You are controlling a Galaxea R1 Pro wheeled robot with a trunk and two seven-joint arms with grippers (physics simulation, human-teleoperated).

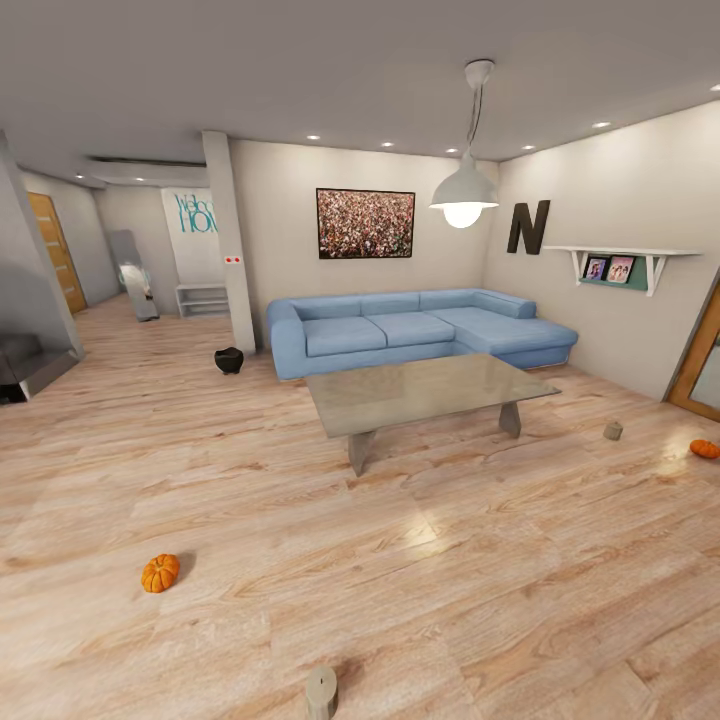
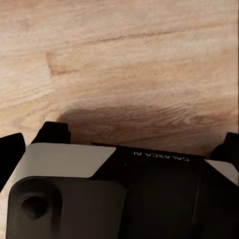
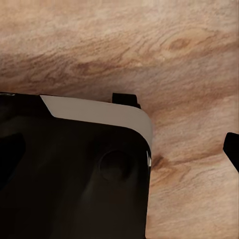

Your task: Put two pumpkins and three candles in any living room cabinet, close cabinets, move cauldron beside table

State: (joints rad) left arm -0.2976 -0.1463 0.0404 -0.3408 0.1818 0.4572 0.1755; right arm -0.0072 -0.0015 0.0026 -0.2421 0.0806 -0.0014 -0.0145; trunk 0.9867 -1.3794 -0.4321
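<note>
Since nothing is yet gathered, the step looks like surveying. Beyond the grey glass-topped bench (image 1: 425,388) sits the black round cauldron (image 1: 229,360); nearer lie a ribbed orange pumpkin (image 1: 160,572) and a stubby beige candle (image 1: 321,692), likely first. Both arms point floorward; whether either hand is open I cannot tell.

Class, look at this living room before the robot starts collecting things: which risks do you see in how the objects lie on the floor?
1. The near candle stands at the head view's bottom edge, close to the robot; driving forward could knock it over.
2. The far pumpkin lies at the frame's right edge, so it might be overlooked.
3. The cauldron sits by the pillar, away from the table, and must be carried past the sofa corner.
</note>
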